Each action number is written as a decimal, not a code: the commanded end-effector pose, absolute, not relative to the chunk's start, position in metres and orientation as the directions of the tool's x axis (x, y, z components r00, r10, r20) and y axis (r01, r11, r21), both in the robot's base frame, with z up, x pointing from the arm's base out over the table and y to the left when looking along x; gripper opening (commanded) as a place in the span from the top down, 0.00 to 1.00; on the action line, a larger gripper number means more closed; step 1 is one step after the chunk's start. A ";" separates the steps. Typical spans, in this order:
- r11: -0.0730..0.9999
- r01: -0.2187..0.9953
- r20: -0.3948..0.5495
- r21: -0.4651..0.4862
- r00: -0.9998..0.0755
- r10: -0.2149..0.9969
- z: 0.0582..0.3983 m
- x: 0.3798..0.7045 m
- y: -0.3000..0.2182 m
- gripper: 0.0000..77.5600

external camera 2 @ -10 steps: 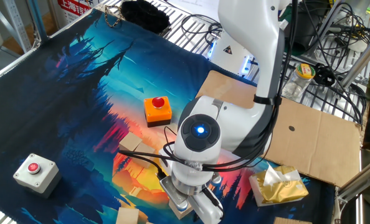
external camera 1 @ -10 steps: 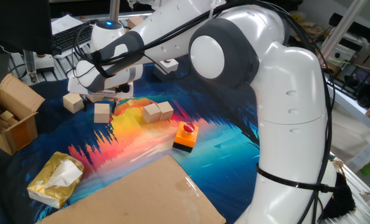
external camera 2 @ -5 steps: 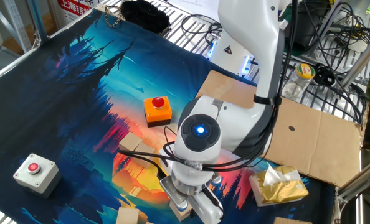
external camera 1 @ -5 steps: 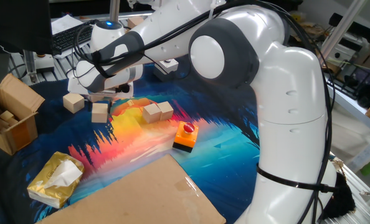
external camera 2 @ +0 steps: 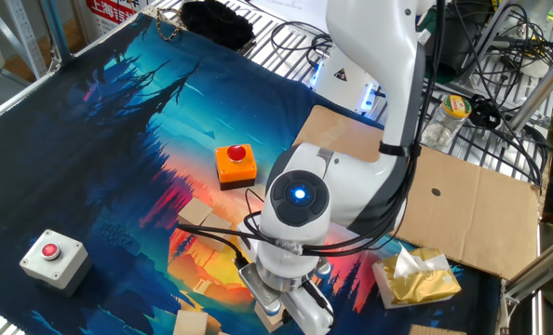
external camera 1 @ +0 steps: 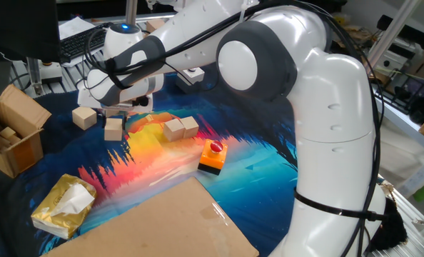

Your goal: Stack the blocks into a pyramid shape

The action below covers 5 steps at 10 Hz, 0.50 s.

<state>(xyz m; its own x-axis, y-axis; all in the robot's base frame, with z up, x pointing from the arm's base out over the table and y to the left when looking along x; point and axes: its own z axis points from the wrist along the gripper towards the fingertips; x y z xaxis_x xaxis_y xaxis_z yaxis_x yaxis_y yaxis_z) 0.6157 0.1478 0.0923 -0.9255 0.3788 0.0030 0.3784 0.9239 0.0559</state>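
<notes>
Four pale wooden blocks show in one fixed view. Two of these blocks (external camera 1: 180, 128) sit side by side on the colourful mat. A single block (external camera 1: 84, 118) lies to the left. My gripper (external camera 1: 116, 120) is open around a fourth block (external camera 1: 113, 130), on the mat between the single block and the pair. In the other fixed view the gripper (external camera 2: 281, 310) points down at the bottom edge with the fourth block (external camera 2: 266, 311) between its fingers. A loose block (external camera 2: 191, 324) lies left of it, and another block (external camera 2: 195, 213) lies partly behind the wrist. Other blocks are hidden.
An orange-and-black block with a red button (external camera 1: 213, 156) sits right of the pair. An open cardboard box (external camera 1: 12, 135) stands at the left. A yellow tissue packet (external camera 1: 63, 205) and a cardboard sheet (external camera 1: 162, 225) lie in front. A grey button box (external camera 2: 49, 255) sits at the mat's corner.
The block between the gripper's fingers has shifted slightly left. Everything else is still.
</notes>
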 end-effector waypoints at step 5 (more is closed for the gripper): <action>0.985 0.140 0.017 0.096 -0.990 0.139 0.156 0.602 0.138 0.99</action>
<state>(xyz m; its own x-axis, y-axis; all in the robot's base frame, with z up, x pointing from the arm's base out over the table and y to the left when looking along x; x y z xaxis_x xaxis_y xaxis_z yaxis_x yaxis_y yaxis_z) 0.6124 0.1456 0.1006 -0.9412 0.3377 0.0070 0.3374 0.9390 0.0671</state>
